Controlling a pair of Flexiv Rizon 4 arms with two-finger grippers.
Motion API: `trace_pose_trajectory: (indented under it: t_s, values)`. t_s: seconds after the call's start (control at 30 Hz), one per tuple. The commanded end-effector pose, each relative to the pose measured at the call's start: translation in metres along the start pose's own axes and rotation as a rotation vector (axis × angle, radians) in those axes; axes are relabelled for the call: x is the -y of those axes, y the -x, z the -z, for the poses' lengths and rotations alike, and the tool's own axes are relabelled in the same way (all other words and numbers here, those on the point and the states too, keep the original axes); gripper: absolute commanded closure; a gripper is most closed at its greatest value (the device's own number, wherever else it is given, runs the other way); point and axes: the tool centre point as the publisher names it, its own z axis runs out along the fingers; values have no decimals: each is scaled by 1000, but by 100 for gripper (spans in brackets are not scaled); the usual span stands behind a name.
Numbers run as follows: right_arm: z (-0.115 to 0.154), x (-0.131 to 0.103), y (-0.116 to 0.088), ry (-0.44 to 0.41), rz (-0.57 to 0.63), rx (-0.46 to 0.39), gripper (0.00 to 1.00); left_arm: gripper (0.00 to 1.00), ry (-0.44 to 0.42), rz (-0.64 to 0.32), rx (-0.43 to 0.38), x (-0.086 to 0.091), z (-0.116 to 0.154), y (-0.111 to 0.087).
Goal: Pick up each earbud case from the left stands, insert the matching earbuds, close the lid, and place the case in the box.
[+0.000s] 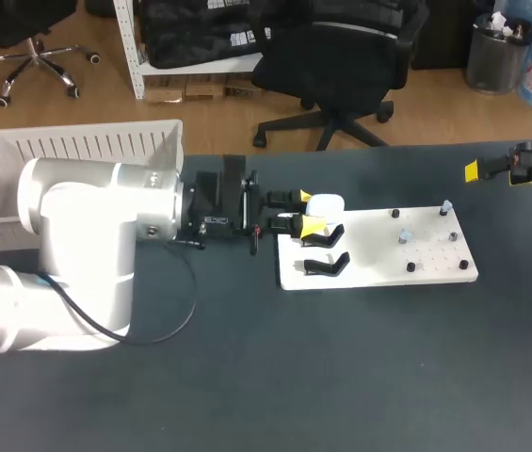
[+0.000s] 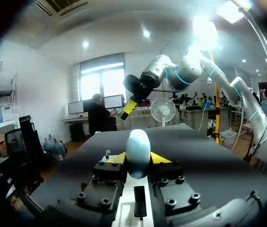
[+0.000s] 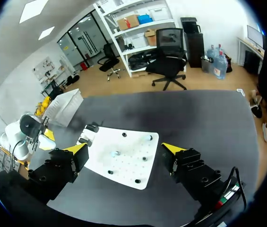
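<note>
Earbud case (image 1: 327, 203) gripped at the left end of the white board (image 1: 378, 268); lift already made.

The left gripper (image 1: 305, 212) is seen clenched on the case, a yellow tip set against each side, just beside two bare black stands (image 1: 326, 250). The right gripper (image 3: 126, 151) is spread wide and holds nothing, well apart from the board's far end. The step in hand is judged to be readying the lifted case for its earbuds. Staying clear of the supports is advised in any swing, so the neighbouring stands are not clipped. The grip is best taken on the body, with the lid left free for opening. The box (image 1: 77, 141) is noted behind the left arm.
</note>
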Motion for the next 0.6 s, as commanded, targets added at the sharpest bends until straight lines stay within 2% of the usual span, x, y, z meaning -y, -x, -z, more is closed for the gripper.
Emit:
trace_pose_trajectory:
  t_s: [0.03,0.4,0.6]
  values:
    - [0,1,0,1,1,-1,0,100,2,-14,8,6,-5,1]
    - [5,-3,-3,27,1,-1,0,100,-5,-21,47,9,-16,19]
    - [11,-29,-13,78,33,-16,0,100,-19,18,93,13,-22,19]
